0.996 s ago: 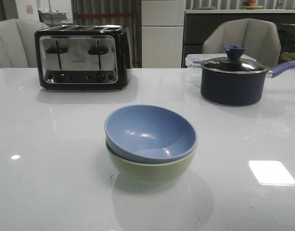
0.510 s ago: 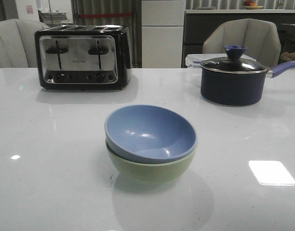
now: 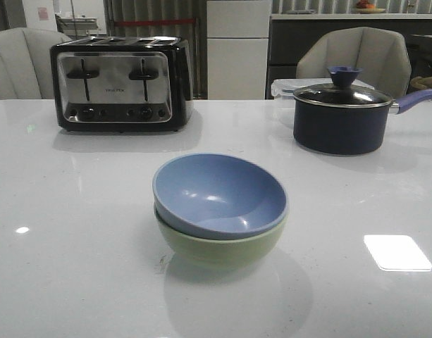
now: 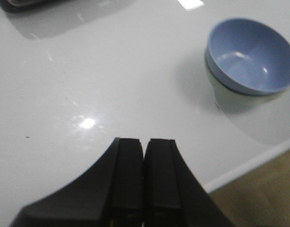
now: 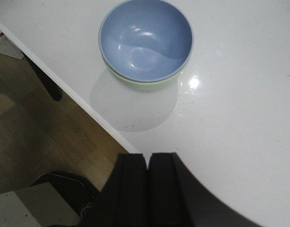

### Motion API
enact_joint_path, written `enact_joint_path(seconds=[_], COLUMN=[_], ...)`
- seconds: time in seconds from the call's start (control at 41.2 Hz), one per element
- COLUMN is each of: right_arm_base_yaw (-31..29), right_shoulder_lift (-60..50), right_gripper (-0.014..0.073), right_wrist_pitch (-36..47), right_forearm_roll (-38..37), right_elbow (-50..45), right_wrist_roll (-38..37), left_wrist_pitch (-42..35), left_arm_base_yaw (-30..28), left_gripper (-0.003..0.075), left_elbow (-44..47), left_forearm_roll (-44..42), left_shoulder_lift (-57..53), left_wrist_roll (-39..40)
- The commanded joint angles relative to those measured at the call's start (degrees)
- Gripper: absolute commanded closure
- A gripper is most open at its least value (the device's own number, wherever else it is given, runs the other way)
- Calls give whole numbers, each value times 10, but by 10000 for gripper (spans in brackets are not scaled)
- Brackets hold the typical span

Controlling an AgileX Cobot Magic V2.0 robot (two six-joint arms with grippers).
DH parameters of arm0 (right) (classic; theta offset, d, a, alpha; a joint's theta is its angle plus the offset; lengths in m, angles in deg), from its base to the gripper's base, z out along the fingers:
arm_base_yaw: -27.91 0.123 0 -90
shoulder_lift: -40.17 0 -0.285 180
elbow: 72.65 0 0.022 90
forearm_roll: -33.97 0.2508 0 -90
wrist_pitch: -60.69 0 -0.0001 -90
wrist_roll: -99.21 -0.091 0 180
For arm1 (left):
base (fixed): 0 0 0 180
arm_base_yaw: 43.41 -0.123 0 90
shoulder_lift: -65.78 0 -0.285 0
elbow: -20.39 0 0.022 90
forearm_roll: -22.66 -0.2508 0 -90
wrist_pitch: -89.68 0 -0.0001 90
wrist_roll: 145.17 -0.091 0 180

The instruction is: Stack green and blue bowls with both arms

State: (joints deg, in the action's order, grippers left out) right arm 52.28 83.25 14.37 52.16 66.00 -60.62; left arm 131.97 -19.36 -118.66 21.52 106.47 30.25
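A: Bowls nested. Blue bowl sits inside the green bowl, mid-table, toward the front edge of the white table. It looks tipped a little toward the camera rather than level.

B: Any change over the last second?

A: None seen. Stack, toaster and saucepan hold the same places in all three front frames.

B: Arms?

A: Absent from the front view. Left gripper has its fingers pressed together, nothing between them, well apart from the stack. Right gripper likewise: fingers closed flat, empty, held back near the table edge.

B: Reading?

A: Stack appears made and released. Stillness suggests the task is finished, or nearly so.
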Motion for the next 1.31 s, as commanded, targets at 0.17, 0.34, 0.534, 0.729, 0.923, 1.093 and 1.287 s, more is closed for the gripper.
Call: enact_joint_path(seconds=[0.17, 0.34, 0.534, 0.729, 0.923, 1.093, 1.287], right_arm_base_yaw=[1, 1, 1, 1, 1, 1, 1], right_shoulder_lift=[0, 0, 0, 0, 0, 0, 0], right_gripper=[565, 565, 565, 565, 565, 565, 565], right_wrist_pitch=[32, 32, 32, 32, 32, 32, 32], right_forearm_roll=[6, 6, 6, 6, 6, 6, 6], right_elbow=[14, 14, 14, 14, 14, 14, 14], right_wrist_roll=[7, 7, 7, 7, 7, 7, 7], left_wrist_pitch=[-257, -367, -478, -464, -467, -467, -467], left_arm_base_yaw=[-148, -192, -198, -200, -217, -210, -197], left_gripper=[627, 627, 627, 627, 627, 627, 627], left_elbow=[164, 280, 365, 367, 367, 367, 367], left_forearm_roll=[-3, 17, 23, 23, 23, 23, 23], left_shoulder_lift=[-173, -267, -312, -338, -344, -344, -344], left_wrist_roll=[5, 5, 5, 5, 5, 5, 5])
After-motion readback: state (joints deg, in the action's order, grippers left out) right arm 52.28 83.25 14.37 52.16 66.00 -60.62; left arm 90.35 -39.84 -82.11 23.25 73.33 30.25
